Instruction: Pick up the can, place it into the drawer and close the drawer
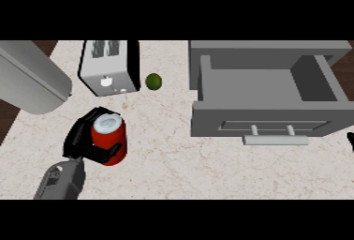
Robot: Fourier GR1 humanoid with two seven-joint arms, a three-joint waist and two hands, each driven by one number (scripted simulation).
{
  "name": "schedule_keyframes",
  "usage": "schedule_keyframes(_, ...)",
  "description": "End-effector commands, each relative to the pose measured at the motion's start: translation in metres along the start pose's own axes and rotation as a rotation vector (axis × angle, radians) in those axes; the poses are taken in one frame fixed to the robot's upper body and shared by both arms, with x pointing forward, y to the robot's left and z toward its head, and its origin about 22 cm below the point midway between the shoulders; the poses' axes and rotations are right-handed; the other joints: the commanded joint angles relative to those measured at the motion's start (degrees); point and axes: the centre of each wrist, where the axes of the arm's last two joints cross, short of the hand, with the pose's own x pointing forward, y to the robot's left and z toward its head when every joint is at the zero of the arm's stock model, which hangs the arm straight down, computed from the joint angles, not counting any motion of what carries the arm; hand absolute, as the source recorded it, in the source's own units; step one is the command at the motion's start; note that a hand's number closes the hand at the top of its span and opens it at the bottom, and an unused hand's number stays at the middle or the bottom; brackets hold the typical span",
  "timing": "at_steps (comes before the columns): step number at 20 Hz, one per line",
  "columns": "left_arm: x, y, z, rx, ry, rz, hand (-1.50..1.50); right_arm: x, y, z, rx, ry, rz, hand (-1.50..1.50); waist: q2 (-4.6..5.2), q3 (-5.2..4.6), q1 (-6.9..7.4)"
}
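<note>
A red can (pixel 109 137) with a silver top stands upright on the marble counter at the left. My left hand (pixel 84 138) is curled round it, palm on the can's left side and thumb across its lower front. The grey drawer (pixel 268 89) stands pulled out at the upper right, its inside bare, with a pale handle (pixel 274 138) on its front face. Only a black sliver of my right hand (pixel 350 140) shows at the right edge, beside the drawer's front.
A silver toaster (pixel 109 67) stands at the back, with a green lime (pixel 153 81) just to its right. A large grey rounded object (pixel 31 79) fills the upper left corner. Open counter lies between the can and the drawer.
</note>
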Motion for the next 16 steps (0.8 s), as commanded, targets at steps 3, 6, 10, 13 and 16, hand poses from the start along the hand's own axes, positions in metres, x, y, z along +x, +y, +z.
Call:
schedule_keyframes(3, 0.018, -0.009, -0.011, 0.271, -0.052, 0.003, 1.5, 0.0, -0.006, 0.013, -0.016, 0.009, -0.001, -1.5, 0.0, -0.01, -0.35)
schedule_keyframes(6, 0.039, -0.043, -0.033, 0.221, -0.054, -0.015, 1.5, -0.011, 0.002, 0.01, -0.02, -0.015, -0.008, -1.5, 0.08, -0.02, -0.47)
schedule_keyframes(10, 0.072, -0.055, -0.049, 0.173, -0.106, -0.07, 1.5, 0.008, -0.009, 0.007, 0.004, -0.014, 0.01, -1.5, 0.1, -0.03, -0.54)
schedule_keyframes(13, 0.099, -0.088, -0.062, 0.156, -0.122, -0.074, 1.5, -0.016, -0.003, 0.022, -0.012, -0.007, -0.002, -1.5, 0.03, 0.0, -0.89)
schedule_keyframes(16, 0.136, -0.1, -0.075, 0.137, -0.127, -0.094, 1.5, 0.002, -0.008, 0.014, -0.012, -0.016, -0.001, -1.5, 0.06, -0.01, -0.73)
